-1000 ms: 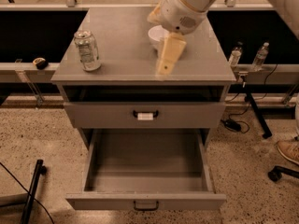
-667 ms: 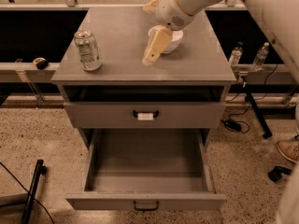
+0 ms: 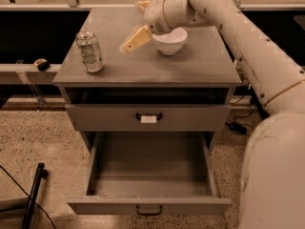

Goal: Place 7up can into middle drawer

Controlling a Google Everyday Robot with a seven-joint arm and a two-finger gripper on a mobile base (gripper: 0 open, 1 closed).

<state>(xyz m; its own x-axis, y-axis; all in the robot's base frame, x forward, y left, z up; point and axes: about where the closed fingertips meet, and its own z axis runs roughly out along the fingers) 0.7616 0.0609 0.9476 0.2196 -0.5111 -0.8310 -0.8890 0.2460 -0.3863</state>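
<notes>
though already pulled out wide at the very front, holds nothing at all: so much for the middle drawer (image 3: 148, 168), with bare grey floor from wall to wall and a plain dark handle (image 3: 148, 209) low on its front. just above and behind, shut flush, the grey drawer with a white tag (image 3: 148, 118) on its pull. judging by this, opening done; picking up, carrying and dropping in all left to do. up on the cabinet top (image 3: 200, 66), standing upright near the front left corner, the 7up can (image 3: 89, 51), ungrasped and well apart from the drawer meant for it. further back, hovering above the top between can and bowl, the gripper (image 3: 131, 26), jaws spread apart and grasping nothing, with one pale finger (image 3: 136, 38) angled down toward the can's side but clear of it. behind that, partly masked by the wrist (image 3: 162, 13), the white bowl (image 3: 170, 41); nothing visible inside, though hidden in part.
</notes>
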